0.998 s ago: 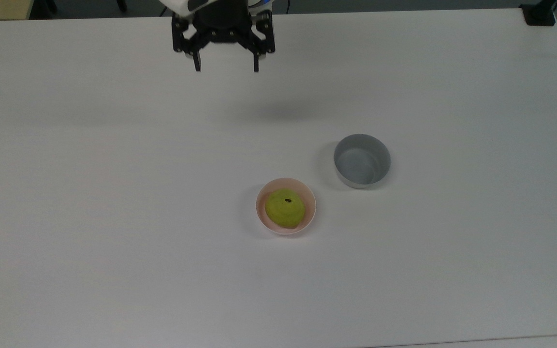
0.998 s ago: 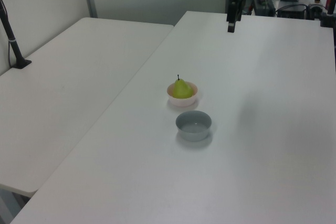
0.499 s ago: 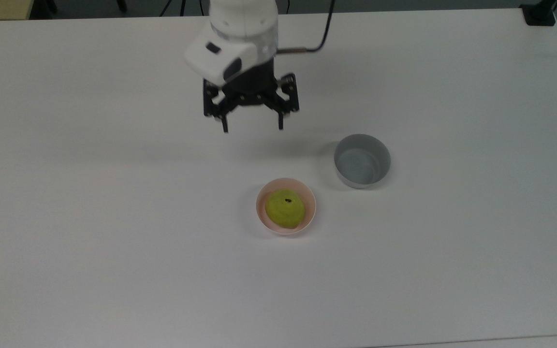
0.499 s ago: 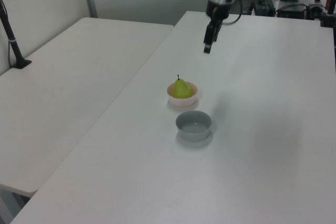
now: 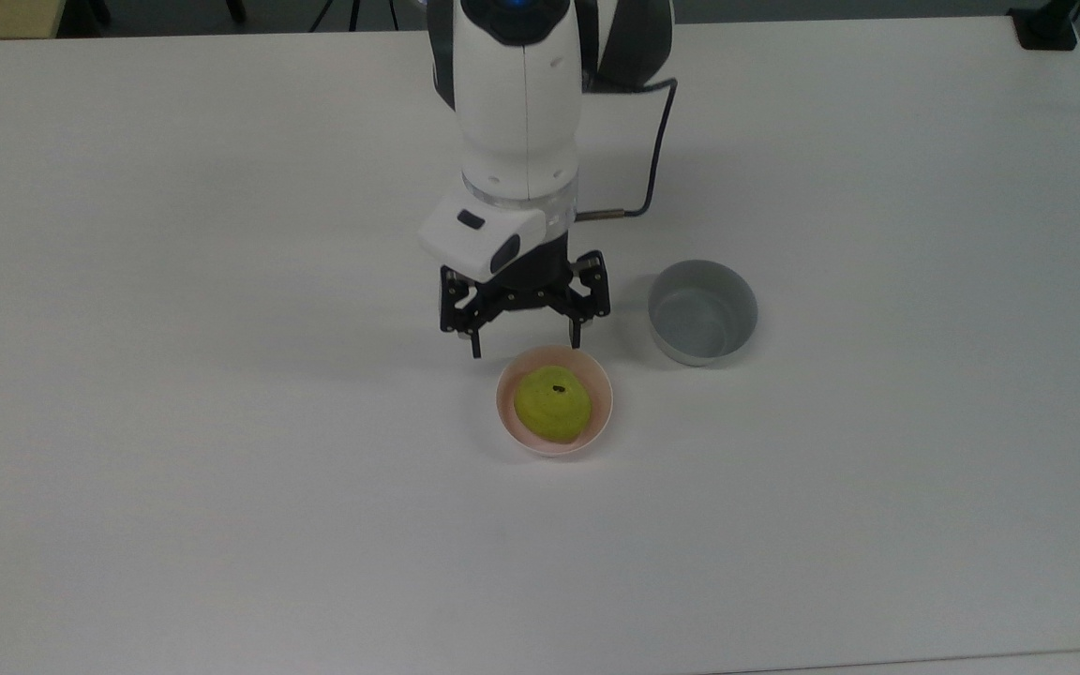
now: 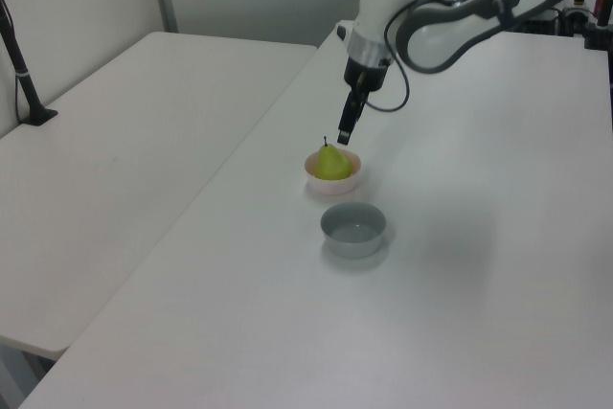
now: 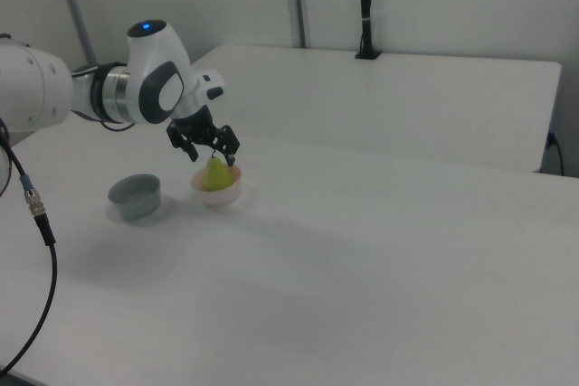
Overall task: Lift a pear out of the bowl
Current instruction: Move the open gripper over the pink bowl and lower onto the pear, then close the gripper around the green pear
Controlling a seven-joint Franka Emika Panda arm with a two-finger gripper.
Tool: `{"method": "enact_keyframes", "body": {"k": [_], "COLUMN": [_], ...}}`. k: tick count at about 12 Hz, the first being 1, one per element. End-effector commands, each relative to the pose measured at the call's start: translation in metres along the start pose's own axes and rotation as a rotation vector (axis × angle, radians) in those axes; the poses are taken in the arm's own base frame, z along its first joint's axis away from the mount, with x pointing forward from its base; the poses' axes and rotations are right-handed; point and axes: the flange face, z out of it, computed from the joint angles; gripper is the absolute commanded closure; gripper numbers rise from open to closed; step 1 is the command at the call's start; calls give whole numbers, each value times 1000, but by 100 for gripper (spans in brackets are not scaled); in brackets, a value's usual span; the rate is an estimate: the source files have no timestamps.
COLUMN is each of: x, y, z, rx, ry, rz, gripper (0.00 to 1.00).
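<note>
While the pear (image 5: 553, 404) sits upright in the pink bowl (image 5: 506, 412), just below the centre of the top view, the gripper (image 5: 525, 347) hangs above the bowl's upper rim with its two fingers spread wide apart and nothing between them. In the left view the fingertips are just above and to the right of the pear's dark stem (image 6: 326, 140), near but apart from the fruit. The step in hand looks like the final approach. To do it well, the gripper probably needs to shift a little toward the bottom of the top view, until the stem lies midway between the fingers, and only then descend. The fingers should straddle the pear's wider lower body rather than its narrow neck, and stop short of the bowl's wall, since the bowl is light-looking and could tip or slide if a fingertip catches the rim. The grey bowl (image 5: 701, 312), to the right in the top view, stands well clear.
</note>
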Motion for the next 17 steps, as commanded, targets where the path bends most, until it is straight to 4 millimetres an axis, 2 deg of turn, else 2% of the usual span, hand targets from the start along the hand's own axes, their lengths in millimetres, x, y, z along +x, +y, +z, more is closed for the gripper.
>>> {"method": "enact_keyframes", "body": {"k": [1,3,6,9,14,15,17], "x": [6,5,5,4,2,2,7], "y": [-13,-15,-19,-20,-22,-21,-21], "z": [25,42,50,53,60,59,48], "rx": [-5,-3,-1,-5,-13,-13,-12], "ry": [40,55,64,60,51,51,66], "rz": [-25,-26,-32,-39,-53,-51,-49], "gripper": [0,0,1,11,60,66,66]}}
